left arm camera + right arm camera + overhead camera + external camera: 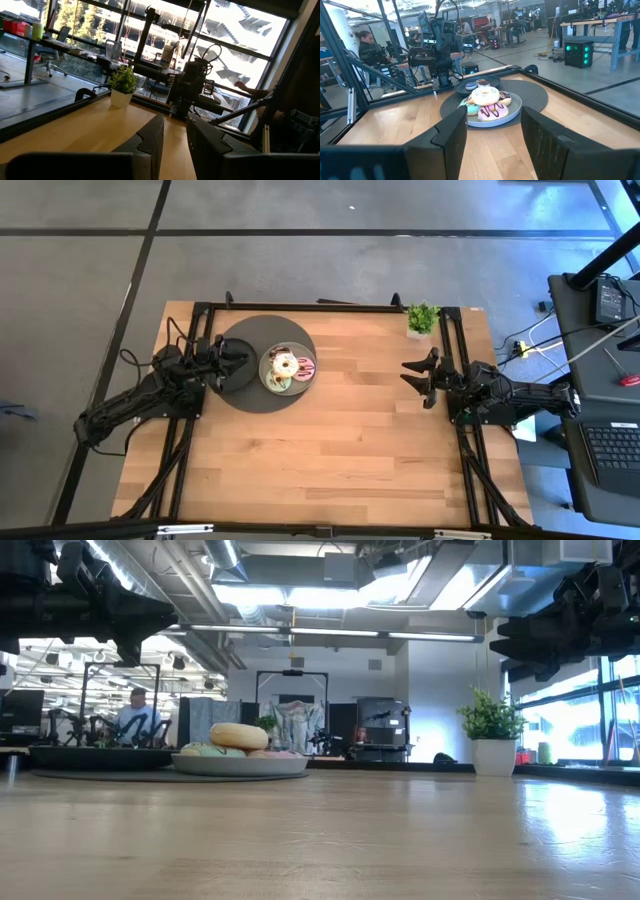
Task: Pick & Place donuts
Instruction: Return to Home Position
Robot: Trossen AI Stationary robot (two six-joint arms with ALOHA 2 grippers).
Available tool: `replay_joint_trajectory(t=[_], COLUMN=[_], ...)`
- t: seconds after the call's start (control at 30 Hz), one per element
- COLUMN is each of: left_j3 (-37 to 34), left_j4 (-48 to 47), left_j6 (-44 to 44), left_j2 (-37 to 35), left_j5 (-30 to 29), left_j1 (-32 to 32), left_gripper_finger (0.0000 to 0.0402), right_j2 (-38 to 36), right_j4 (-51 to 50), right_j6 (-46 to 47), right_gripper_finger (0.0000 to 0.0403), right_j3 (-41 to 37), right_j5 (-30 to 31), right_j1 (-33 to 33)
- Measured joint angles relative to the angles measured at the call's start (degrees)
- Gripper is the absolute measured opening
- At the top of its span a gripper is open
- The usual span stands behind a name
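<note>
Right end effector (493,111) spread, donuts (485,95) on plate (517,108)

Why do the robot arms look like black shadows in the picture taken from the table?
Low view: bright ceiling lights and windows sit behind the left pincer and right pincer, so they show as dark shapes; the table gleams near the plant. Left wrist view: daylight glares through the glass. High view: even light, hardly any shadows.

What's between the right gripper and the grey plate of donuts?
High view: only bare wooden table and the dark disc's edge lie between the open right gripper and the grey plate of donuts. Left gripper hovers over the disc.
</note>
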Motion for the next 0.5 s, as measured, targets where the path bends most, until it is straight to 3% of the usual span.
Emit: replay_joint_trajectory(t=[0.5], left_j3=[0.0], left_j4=[0.0], left_j6=[0.0], left_j2=[0.0], left_j5=[0.0], left_j1=[0.0], left_gripper_finger=[0.0078], right_j2=[0.0], right_j4=[0.0], right_j6=[0.0], right_gripper_finger=[0.0186], right_j3=[0.0], right_j5=[0.0], right_j1=[0.0])
